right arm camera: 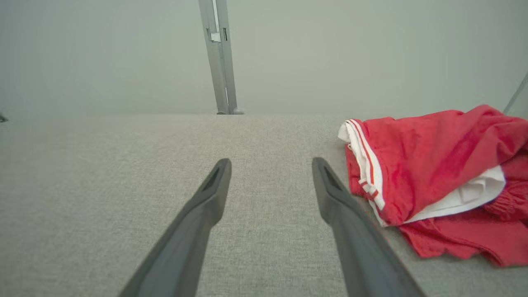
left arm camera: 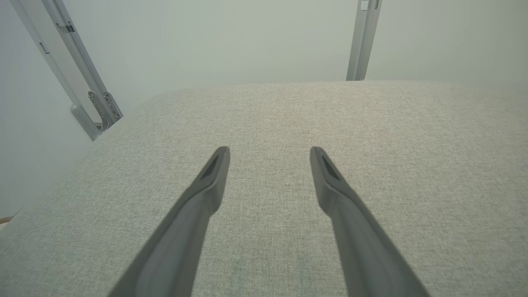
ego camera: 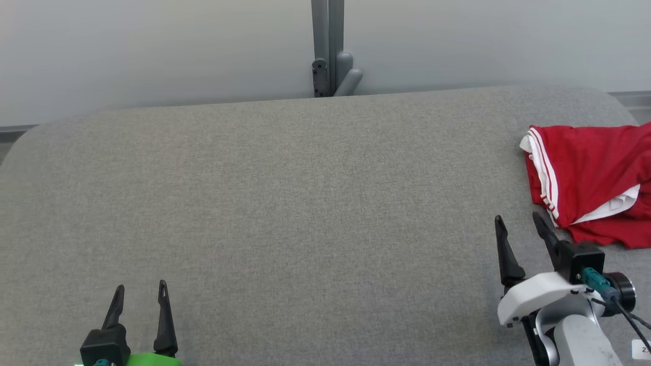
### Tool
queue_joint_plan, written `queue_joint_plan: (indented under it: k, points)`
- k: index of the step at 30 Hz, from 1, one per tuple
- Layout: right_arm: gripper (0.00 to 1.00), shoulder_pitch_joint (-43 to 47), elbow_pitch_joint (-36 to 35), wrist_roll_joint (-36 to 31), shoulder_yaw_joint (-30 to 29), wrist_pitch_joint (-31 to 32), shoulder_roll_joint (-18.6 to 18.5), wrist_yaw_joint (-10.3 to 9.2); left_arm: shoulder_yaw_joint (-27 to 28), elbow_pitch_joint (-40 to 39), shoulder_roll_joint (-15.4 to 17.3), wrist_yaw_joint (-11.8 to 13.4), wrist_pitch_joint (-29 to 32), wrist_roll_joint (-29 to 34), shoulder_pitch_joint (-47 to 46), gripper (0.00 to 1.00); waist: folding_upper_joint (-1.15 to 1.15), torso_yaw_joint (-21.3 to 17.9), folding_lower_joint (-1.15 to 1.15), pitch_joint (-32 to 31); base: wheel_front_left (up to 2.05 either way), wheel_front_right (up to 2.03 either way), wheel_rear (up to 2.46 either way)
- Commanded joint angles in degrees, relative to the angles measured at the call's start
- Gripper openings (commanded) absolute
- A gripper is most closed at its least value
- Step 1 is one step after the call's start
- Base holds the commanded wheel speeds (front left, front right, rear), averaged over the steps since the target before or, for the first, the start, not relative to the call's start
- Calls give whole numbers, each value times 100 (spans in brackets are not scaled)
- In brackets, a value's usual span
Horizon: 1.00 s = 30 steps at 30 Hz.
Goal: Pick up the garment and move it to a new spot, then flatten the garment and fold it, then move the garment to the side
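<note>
Both wide open and empty: left end effector (ego camera: 141, 284), right end effector (ego camera: 518, 217); red garment (ego camera: 590, 173) lies crumpled beside the latter, far right on tabletop (ego camera: 305, 193).

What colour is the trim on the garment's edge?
White with red stripes, on the red garment; clearest in the right wrist view.

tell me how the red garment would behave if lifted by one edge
Likely floppy: the red garment lies crumpled in soft folds, so it should sag from a pinch. Probably light, looking thin. Its overlapping layers may separate, so the right tool might lift only one.
</note>
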Motion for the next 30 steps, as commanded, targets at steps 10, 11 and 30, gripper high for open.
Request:
queue_joint_plan:
  k: [10, 11, 30]
  points:
    - [100, 523, -263, 158, 272, -23, 123, -7, 76, 43, 2, 15, 2, -66, 138, 100, 57, 131, 0, -343, 0, 0, 0]
    - [100, 573, -247, 120, 318, -23, 129, -7, 44, 52, 2, 31, 2, -115, 151, 100, 57, 128, 0, -369, 0, 0, 0]
    - [100, 755, -251, 19, 247, -25, 137, -7, -60, 134, 3, -84, 2, -256, 224, 100, 57, 65, 0, -456, 0, 0, 0]
